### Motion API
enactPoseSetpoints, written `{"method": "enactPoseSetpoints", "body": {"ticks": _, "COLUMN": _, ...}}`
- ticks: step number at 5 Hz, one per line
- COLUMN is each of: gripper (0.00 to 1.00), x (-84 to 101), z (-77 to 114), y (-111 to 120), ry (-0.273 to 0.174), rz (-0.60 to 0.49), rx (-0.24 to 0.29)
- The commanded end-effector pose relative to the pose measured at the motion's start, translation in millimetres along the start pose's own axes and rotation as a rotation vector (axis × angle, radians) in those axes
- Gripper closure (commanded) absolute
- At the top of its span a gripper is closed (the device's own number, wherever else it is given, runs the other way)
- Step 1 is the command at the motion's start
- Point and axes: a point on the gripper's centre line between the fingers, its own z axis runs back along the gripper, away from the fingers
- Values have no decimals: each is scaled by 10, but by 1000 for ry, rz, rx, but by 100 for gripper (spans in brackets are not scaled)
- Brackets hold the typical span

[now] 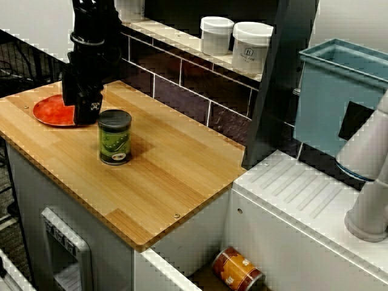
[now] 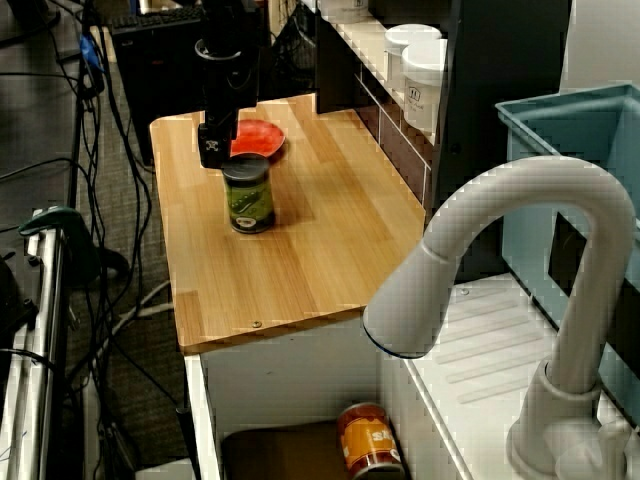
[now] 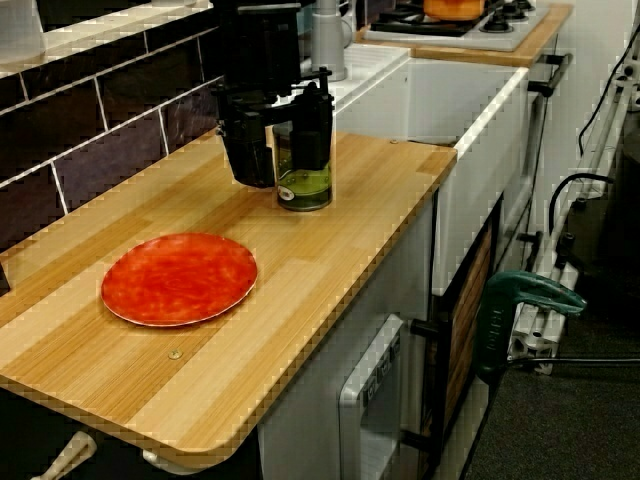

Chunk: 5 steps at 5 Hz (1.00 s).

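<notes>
A green can (image 1: 114, 137) with a dark lid stands upright on the wooden counter (image 1: 170, 176). It also shows in the view over the faucet as the same can (image 2: 248, 194), and from the counter's end as the can (image 3: 305, 180). Beside it lies a red plate (image 1: 53, 111) (image 2: 258, 135) (image 3: 179, 277). My black gripper (image 1: 85, 114) (image 2: 213, 152) (image 3: 282, 168) hangs low over the counter, close beside the can and on its plate side. The jaws look spread and hold nothing. From the counter's end, one finger (image 3: 312, 135) overlaps the can.
A dark tiled wall with a shelf of two white jars (image 1: 216, 35) (image 1: 251, 47) runs behind the counter. To the right are a white drainer (image 1: 303, 194), a blue bin (image 1: 339, 91) and a white faucet (image 2: 500, 250). An orange can (image 1: 237, 270) lies in the sink.
</notes>
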Motion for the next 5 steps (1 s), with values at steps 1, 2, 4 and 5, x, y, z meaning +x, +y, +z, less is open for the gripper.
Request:
{"method": "enactPoseSetpoints", "body": {"ticks": 1, "gripper": 0, "x": 72, "z": 177, "y": -178, "ry": -31, "rz": -24, "rx": 15}}
{"method": "enactPoseSetpoints", "body": {"ticks": 2, "gripper": 0, "x": 106, "z": 202, "y": -219, "ry": -27, "rz": -32, "rx": 8}}
{"method": "enactPoseSetpoints", "body": {"ticks": 4, "gripper": 0, "x": 40, "z": 268, "y": -267, "ry": -55, "rz": -95, "rx": 1}}
{"method": "enactPoseSetpoints", "body": {"ticks": 5, "gripper": 0, "x": 51, "z": 287, "y": -293, "ry": -53, "rz": -316, "rx": 9}}
